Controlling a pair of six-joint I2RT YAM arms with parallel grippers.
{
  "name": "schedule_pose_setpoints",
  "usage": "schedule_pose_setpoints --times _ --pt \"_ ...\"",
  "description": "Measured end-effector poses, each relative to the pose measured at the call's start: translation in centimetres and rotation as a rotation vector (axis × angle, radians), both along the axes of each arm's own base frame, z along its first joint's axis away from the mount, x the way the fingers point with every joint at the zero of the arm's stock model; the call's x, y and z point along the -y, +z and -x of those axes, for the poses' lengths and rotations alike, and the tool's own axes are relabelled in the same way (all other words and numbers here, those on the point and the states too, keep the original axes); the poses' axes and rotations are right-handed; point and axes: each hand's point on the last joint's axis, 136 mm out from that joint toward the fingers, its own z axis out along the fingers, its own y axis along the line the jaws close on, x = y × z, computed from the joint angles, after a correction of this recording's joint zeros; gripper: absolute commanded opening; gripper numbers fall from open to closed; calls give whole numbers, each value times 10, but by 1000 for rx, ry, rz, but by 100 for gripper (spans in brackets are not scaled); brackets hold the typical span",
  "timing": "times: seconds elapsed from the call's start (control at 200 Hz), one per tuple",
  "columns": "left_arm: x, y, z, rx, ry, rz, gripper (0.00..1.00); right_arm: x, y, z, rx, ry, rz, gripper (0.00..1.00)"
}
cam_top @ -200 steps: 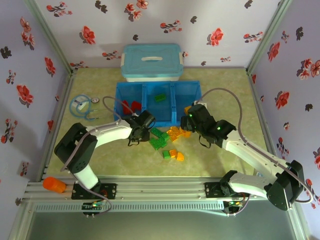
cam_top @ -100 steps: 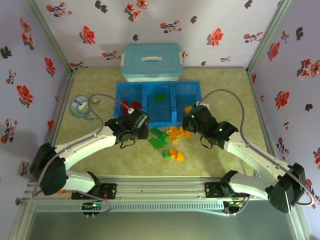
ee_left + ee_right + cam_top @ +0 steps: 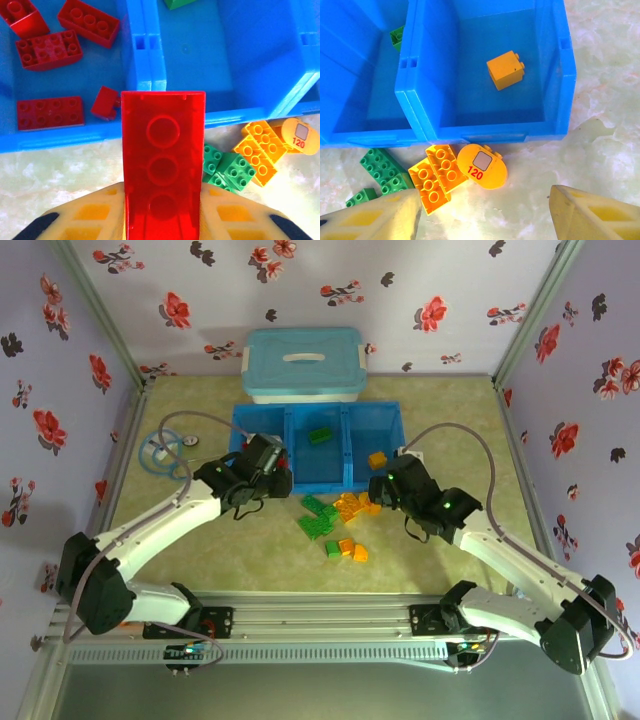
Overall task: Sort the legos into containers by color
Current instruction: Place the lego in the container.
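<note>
Left gripper [image 3: 262,468] is clamped on a long red brick [image 3: 162,170] at the blue tray's [image 3: 145,50] near wall, probably to drop it in with the other red bricks [image 3: 47,47], while the right gripper [image 3: 482,215] gapes empty over the orange bricks [image 3: 437,175] just in front of the tray.

The left arm [image 3: 160,525] is lying stretched forward and inward, with its wrist tipping the left gripper [image 3: 266,462] downward. Its yellow fingers [image 3: 82,220] are clamping a long red brick [image 3: 162,150], which is jutting out ahead of the tips. The right arm [image 3: 510,552] is angling inward. The right gripper [image 3: 377,490] is hanging with its jaws standing apart, and its fingers [image 3: 375,220] are holding nothing between them.
</note>
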Motion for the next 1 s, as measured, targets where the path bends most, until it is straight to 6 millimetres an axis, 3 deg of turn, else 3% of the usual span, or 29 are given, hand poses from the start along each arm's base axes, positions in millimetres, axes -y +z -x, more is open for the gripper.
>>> schedule_pose_setpoints --times 0.15,0.49,0.52,0.57,0.6,0.795,1.0 --pt "-1 4 -6 2 -2 8 23 2 -3 1 -8 -3 7 68" --pt "-49 -22 -49 -69 132 -32 24 4 -5 3 -25 0 -1 70" --pt "-51 -26 -53 -76 138 -39 30 3 -6 3 -30 4 -5 70" --pt "-54 -31 -60 -86 143 -47 68 1 -7 4 -40 13 -9 71" --pt "-55 -34 -65 -89 147 -50 76 -1 -9 5 -50 20 -11 71" --pt "-64 -42 -81 -91 158 -68 80 -10 -21 12 -110 63 -30 71" --pt "-64 5 -74 49 144 8 80 -14 -45 24 -178 99 -39 71"
